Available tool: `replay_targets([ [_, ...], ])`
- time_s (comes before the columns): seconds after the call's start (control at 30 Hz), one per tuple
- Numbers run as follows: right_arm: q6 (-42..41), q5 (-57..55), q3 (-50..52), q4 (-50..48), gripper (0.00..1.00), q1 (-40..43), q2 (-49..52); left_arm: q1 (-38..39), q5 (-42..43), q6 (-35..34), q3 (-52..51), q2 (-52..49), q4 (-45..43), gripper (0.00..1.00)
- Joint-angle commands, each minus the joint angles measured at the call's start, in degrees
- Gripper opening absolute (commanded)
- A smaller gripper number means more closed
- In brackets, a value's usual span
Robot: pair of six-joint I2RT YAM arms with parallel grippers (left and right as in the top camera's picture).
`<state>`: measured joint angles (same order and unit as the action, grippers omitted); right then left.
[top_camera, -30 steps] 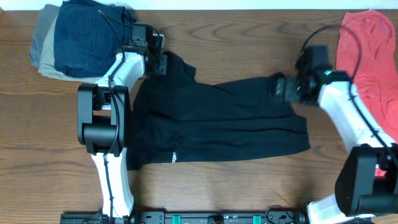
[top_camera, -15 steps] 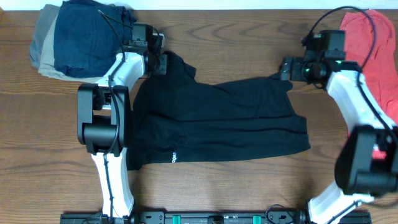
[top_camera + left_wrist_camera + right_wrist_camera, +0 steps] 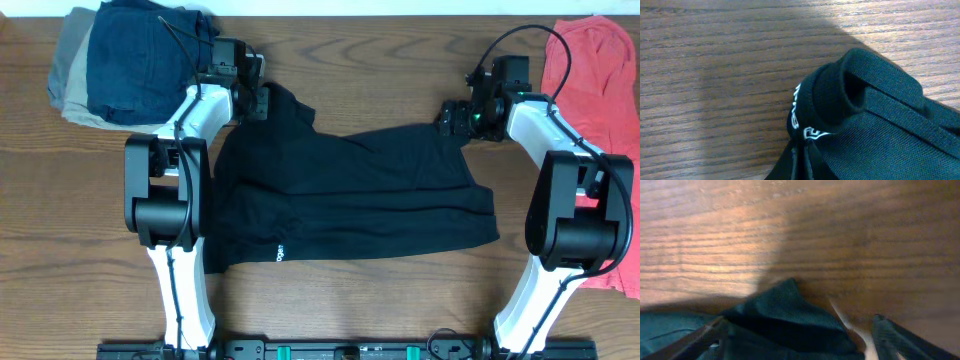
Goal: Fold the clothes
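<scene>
The wooden table [image 3: 380, 60] carries everything, and the black garment [image 3: 350, 195] lies spread across its middle, long side running left to right, with a small white mark [image 3: 280, 252] near its lower left edge. Off the garment's upper left corner sits a pile of navy and khaki clothes [image 3: 120, 60]. Off its upper right, well apart, lies a red shirt [image 3: 590, 90].

Your left gripper [image 3: 256, 102] is at the garment's upper left corner, pressed together and pinching the rolled waistband by the white lettering [image 3: 802, 112]. Your right gripper [image 3: 447, 118] hangs at the garment's upper right corner with its fingers spread. The pointed tip of cloth [image 3: 790, 292] lies between them, not yet gripped.

To do this step well, I judge you should push the right fingers a little further over that tip before closing, so they bite a good fold of cloth rather than a thin edge that slips out. With both corners pinched, lift them evenly and carry them towards the garment's near edge so the fold lands square.
</scene>
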<state>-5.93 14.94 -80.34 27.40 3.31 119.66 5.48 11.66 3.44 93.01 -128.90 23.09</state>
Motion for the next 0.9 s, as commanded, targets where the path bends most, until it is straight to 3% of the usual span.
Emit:
replay_targets([
  [0.0,-2.3,2.3,-1.5,-0.7,0.84,0.1,2.1,0.0,-0.3,0.2,1.0,-1.2,0.3,0.06],
  [0.3,-4.3,3.3,-1.5,-1.0,0.64,-0.2,4.7,0.0,-0.3,0.2,1.0,-1.2,0.4,0.06],
  [0.4,-4.9,3.3,-1.8,-1.0,0.29,0.0,4.7,0.0,-0.3,0.2,1.0,-1.2,0.4,0.06],
  [0.53,-5.2,4.0,-2.6,-0.5,0.17,0.2,4.6,0.0,-0.3,0.2,1.0,-1.2,0.3,0.06],
  [0.63,-5.2,4.2,-4.5,1.9,0.01,0.2,4.6,0.0,-0.3,0.2,1.0,-1.1,0.4,0.06],
  [0.87,-4.6,3.5,-12.7,10.1,0.01,0.4,4.4,0.0,-0.3,0.2,1.0,1.7,1.1,0.06],
])
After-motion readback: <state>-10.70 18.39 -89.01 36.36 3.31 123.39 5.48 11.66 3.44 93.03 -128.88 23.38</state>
